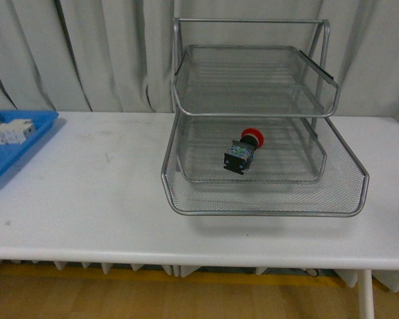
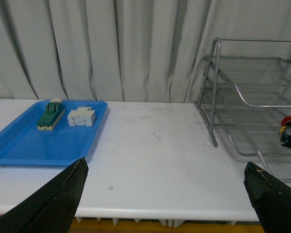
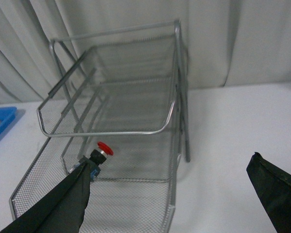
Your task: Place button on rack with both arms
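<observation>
The silver wire-mesh rack (image 1: 253, 212) stands right of the table's middle, and its lowest tray sticks out toward me. The button (image 1: 243, 151) lies on its side in a lower tray beneath the top one, red cap pointing to the back. No arm shows in the front view. In the left wrist view my left gripper (image 2: 165, 167) is open over bare table, with the rack (image 2: 214, 97) and button (image 2: 290, 132) off to one side. My right gripper (image 3: 169, 165) is open well back from the rack. One finger partly covers the button (image 3: 102, 151).
A blue plastic tray (image 1: 20, 143) sits at the table's left end holding a white component (image 2: 82, 117) and a green-topped block (image 2: 50, 114). A grey curtain (image 1: 106, 53) hangs close behind the table. The table's front edge (image 1: 186, 256) is near.
</observation>
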